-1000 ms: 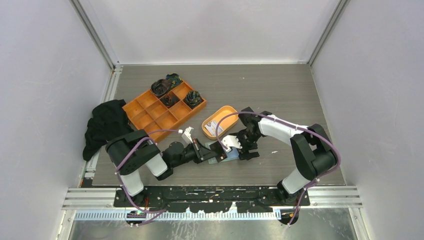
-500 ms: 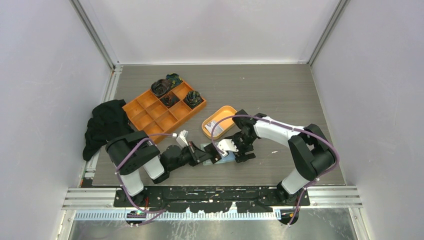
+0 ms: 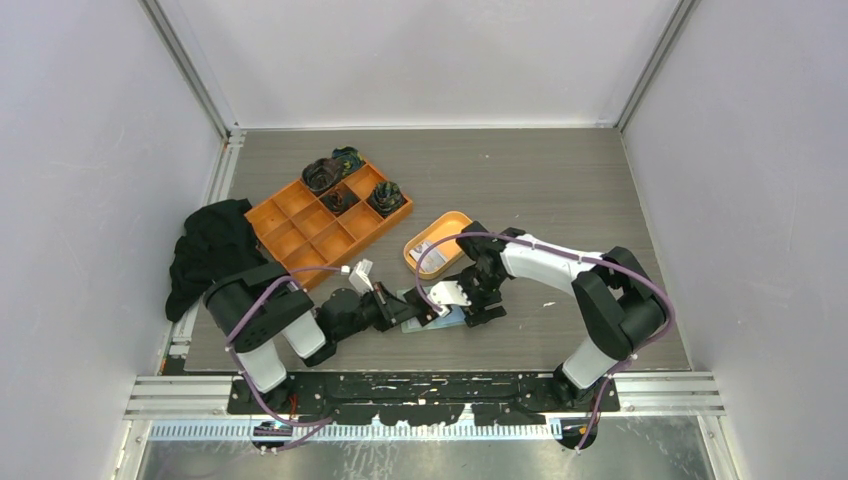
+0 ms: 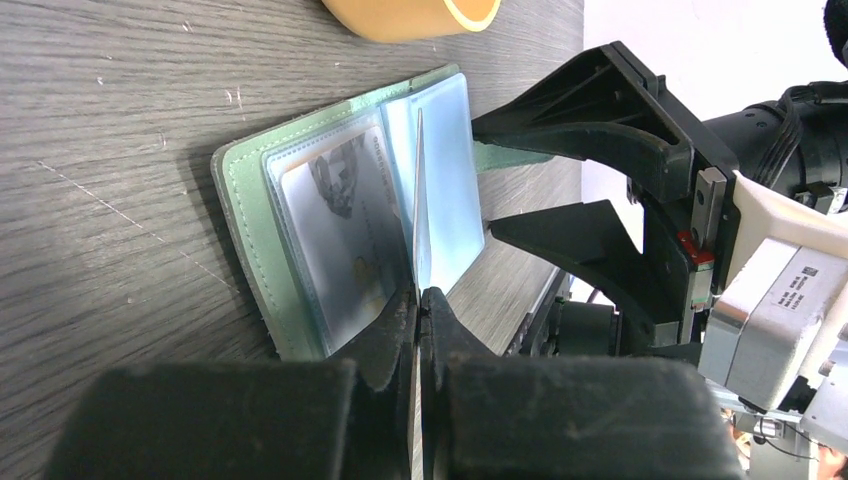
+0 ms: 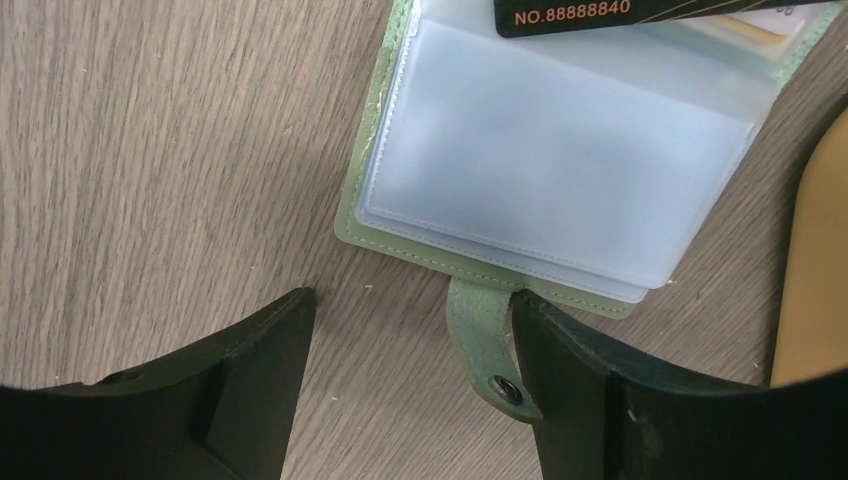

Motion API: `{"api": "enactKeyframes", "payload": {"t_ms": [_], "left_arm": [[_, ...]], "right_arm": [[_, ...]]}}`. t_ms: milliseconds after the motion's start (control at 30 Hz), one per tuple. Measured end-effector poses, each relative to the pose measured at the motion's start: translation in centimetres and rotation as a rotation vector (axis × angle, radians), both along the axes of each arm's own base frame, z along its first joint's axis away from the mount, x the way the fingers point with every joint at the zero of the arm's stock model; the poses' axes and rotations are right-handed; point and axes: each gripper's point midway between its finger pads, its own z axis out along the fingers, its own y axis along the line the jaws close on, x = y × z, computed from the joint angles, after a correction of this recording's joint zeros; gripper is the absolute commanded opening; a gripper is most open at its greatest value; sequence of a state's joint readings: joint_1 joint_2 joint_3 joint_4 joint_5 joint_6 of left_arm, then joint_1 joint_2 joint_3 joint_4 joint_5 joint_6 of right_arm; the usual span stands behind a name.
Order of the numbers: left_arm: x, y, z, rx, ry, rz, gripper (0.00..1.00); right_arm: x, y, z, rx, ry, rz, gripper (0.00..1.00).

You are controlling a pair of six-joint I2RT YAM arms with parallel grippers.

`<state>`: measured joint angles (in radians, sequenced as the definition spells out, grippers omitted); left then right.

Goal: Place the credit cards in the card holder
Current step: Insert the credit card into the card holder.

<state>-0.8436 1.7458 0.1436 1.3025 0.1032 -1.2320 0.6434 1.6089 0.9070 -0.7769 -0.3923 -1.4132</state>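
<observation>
The green card holder (image 4: 240,200) lies open on the table, with a pale credit card (image 4: 340,230) in its left pocket. My left gripper (image 4: 418,298) is shut on the near edge of a thin credit card (image 4: 418,200) that stands on edge over the fold. That card's black band with an orange number (image 5: 590,12) shows in the right wrist view. My right gripper (image 5: 412,298) is open and low over the table. One of its fingers (image 5: 580,400) is against the holder's closing tab (image 5: 485,340). Both grippers meet at the holder (image 3: 445,318) in the top view.
An oval orange dish (image 3: 455,218) with pale cards (image 3: 428,252) in it stands just behind the holder. An orange compartment tray (image 3: 300,225) holding dark items sits at the back left. A black cloth (image 3: 210,250) lies at the table's left edge.
My right gripper has slid left and nearer to the holder's tab side, its jaws narrowing a little. The left gripper and the holder have shifted slightly left.
</observation>
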Motion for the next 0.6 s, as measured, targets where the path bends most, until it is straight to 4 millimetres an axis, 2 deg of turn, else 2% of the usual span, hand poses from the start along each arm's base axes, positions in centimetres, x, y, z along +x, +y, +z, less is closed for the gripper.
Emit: {"api": "enactKeyframes", "payload": {"t_ms": [600], "left_arm": [[-1.1, -0.2, -0.4, 0.026, 0.06, -0.051, 0.0]], "right_arm": [[-0.1, 1.1, -0.1, -0.046, -0.027, 0.001, 0.72]]}}
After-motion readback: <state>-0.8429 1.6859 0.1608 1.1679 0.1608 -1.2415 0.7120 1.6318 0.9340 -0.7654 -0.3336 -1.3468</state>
